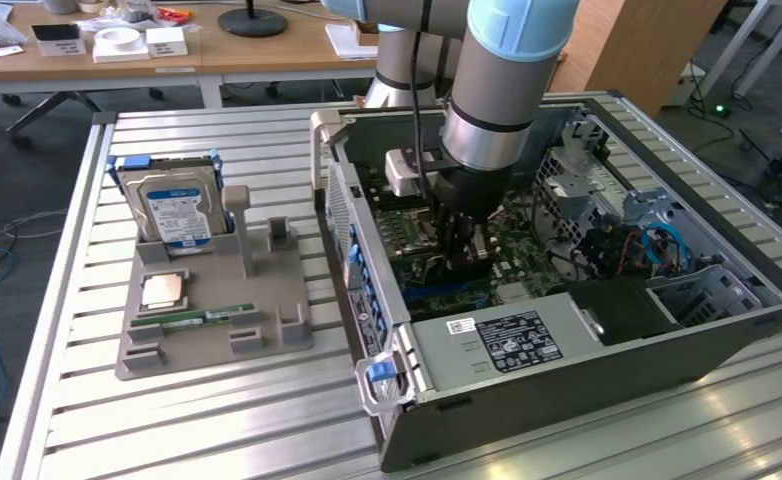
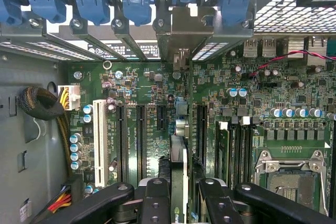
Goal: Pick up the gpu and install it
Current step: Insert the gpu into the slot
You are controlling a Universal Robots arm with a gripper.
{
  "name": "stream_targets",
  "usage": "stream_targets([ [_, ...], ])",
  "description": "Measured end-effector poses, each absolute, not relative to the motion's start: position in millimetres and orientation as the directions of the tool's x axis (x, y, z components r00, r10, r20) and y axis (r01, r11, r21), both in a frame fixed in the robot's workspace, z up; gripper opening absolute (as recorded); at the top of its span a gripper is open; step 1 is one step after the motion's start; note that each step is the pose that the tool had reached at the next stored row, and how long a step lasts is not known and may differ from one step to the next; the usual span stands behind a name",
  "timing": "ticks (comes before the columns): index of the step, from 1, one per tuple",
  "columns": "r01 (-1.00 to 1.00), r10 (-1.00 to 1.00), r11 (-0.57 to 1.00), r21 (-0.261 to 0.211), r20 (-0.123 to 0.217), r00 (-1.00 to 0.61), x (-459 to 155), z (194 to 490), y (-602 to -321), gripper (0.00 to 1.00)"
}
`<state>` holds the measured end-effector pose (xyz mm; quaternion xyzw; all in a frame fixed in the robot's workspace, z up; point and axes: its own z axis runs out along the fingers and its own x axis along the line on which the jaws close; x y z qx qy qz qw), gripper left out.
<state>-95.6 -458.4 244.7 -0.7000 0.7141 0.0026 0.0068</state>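
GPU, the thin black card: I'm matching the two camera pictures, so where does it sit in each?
Exterior view: the thin black gpu hangs under the gripper inside the open grey computer case, largely hidden by the gripper.
Wrist view: the gpu is seen edge-on, clamped in the gripper between its black fingers.
Shared landmark: the green motherboard beneath the card.

Silver hard drive (image 1: 178,212) upright in grey holder (image 1: 282,300), exterior view's left of open computer case (image 1: 591,395). Square processor chip (image 1: 164,290), green memory stick (image 1: 212,316) flat on holder's base. Slatted metal table (image 1: 204,425) underneath.
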Motion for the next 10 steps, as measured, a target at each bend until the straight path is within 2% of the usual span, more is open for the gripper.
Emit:
stream_targets([
  [5, -1.000, -1.000, 0.020, -0.007, -0.015, -0.020, -95.5, 243.9, -458.1, 0.27],
  [7, -1.000, -1.000, 0.020, -0.006, -0.014, -0.020, -95.6, 244.5, -458.3, 0.39],
  [8, -1.000, -1.000, 0.020, -0.006, -0.013, -0.020, -95.6, 244.6, -458.3, 0.39],
  [10, -1.000, -1.000, 0.020, -0.006, -0.013, -0.020, -95.6, 244.6, -458.3, 0.51],
])
